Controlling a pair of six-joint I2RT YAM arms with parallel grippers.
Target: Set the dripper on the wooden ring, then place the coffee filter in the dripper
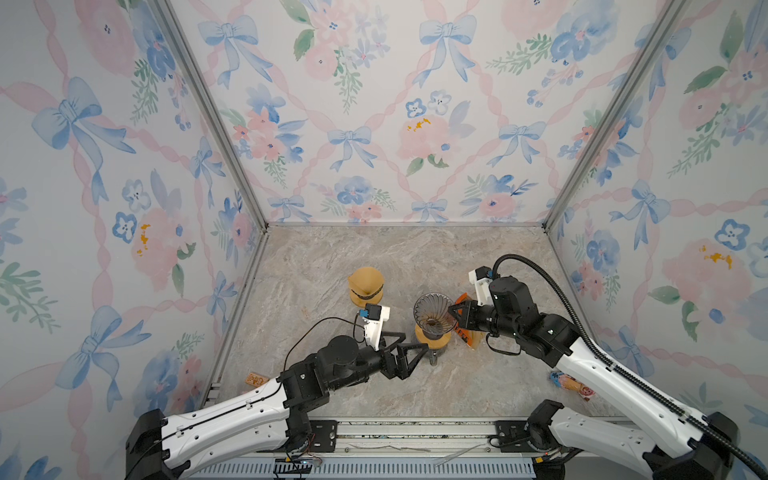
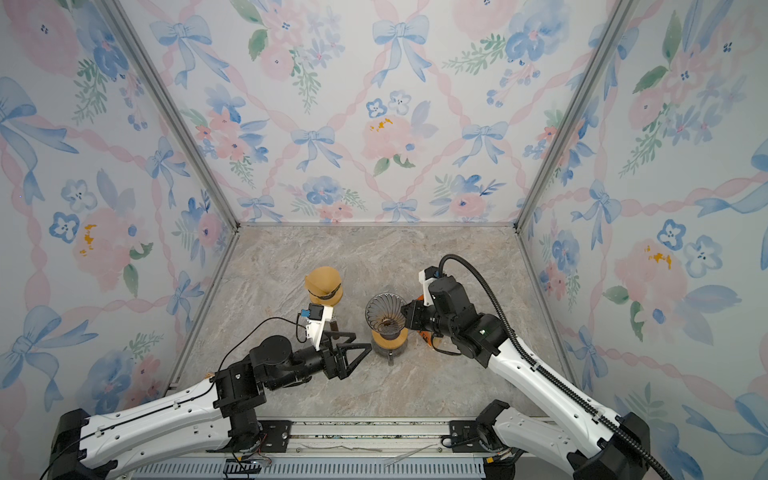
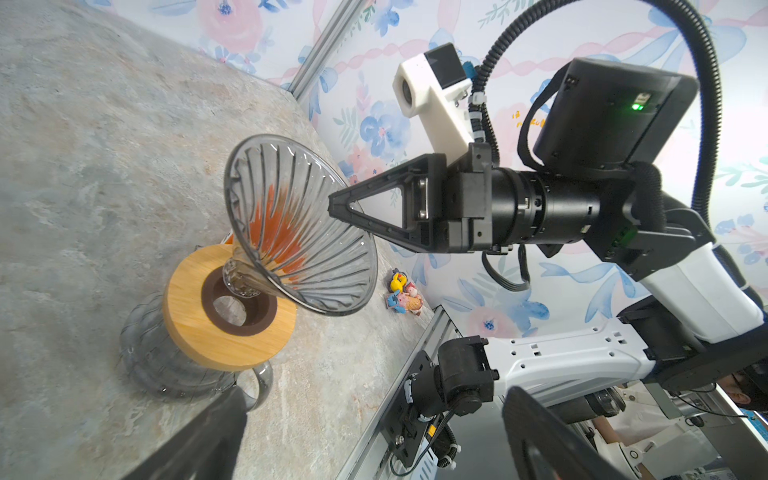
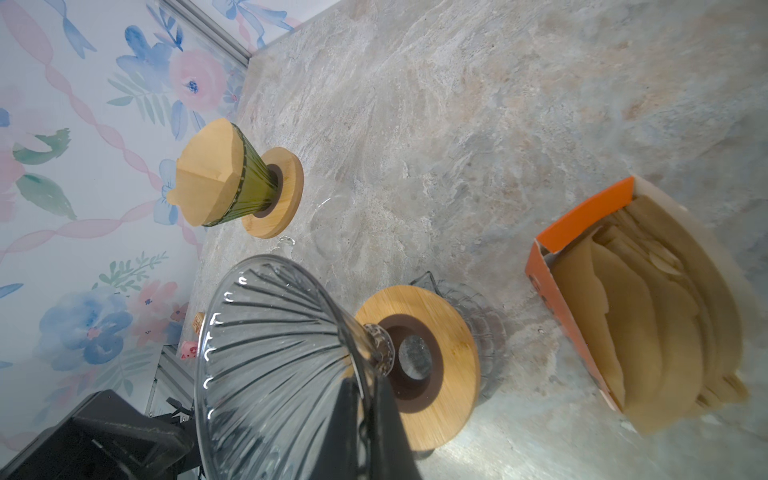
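Marble-look tabletop carries: glass carafe with wooden collar, under the dripper, mid-front. Second stand is behind it to the left, base probably glass too, hard to see. Orange filter box just beside the carafe. Toy figure front right. Small printed block at left edge.

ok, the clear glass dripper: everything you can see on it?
The clear dripper is a ribbed glass cone, mouth up, with no filter inside. Its narrow stem meets a round wooden collar with a dark inner ring, on a glass carafe. The right gripper is shut on its rim.
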